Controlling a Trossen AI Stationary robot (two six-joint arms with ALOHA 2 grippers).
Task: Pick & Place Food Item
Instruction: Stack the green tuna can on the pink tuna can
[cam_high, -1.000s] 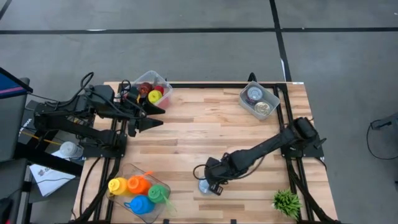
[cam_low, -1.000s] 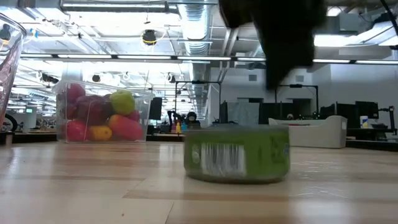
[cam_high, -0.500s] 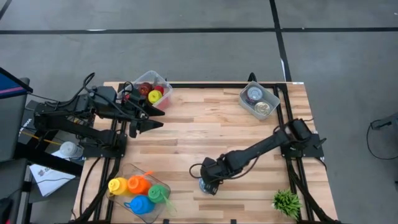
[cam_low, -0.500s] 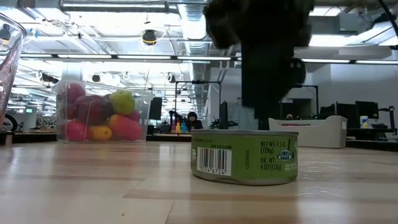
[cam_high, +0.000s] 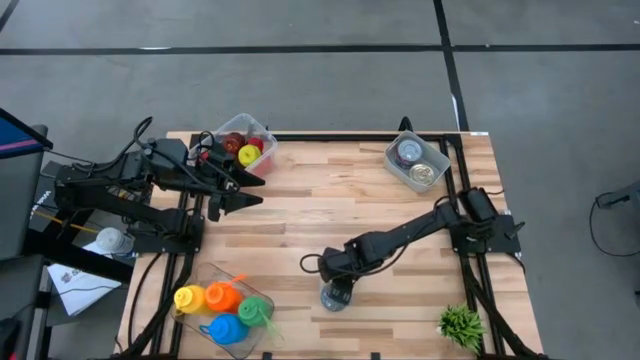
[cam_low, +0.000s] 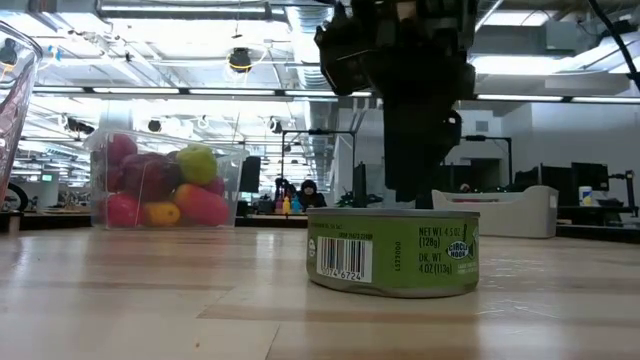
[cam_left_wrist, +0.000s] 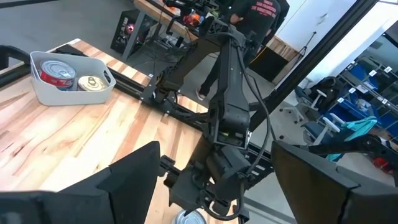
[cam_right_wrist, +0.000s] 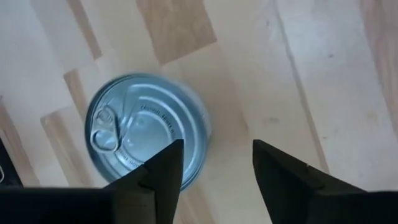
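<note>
Right tool (cam_high: 336, 283): low over one green-labelled can (cam_low: 392, 250), fingers now apart, empty. Left tool (cam_high: 250, 186): open, unmoved. Two cans in grey bin (cam_high: 417, 163).

A low round tin can (cam_low: 392, 250) with a green label, barcode and silver pull-tab lid (cam_right_wrist: 145, 129) stands upright on the wooden table's front edge, held by nothing.

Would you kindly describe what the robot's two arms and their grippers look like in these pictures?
Both arms are dark, nearly black, built of slim jointed segments with black cables looped along them. The left gripper ends in two tapering, pointed dark fingers. The right gripper has flat, matte black fingers with squared tips, on a blocky wrist housing. Each arm rises from a black frame at the edge of the light wooden table. No markings are legible.
</note>
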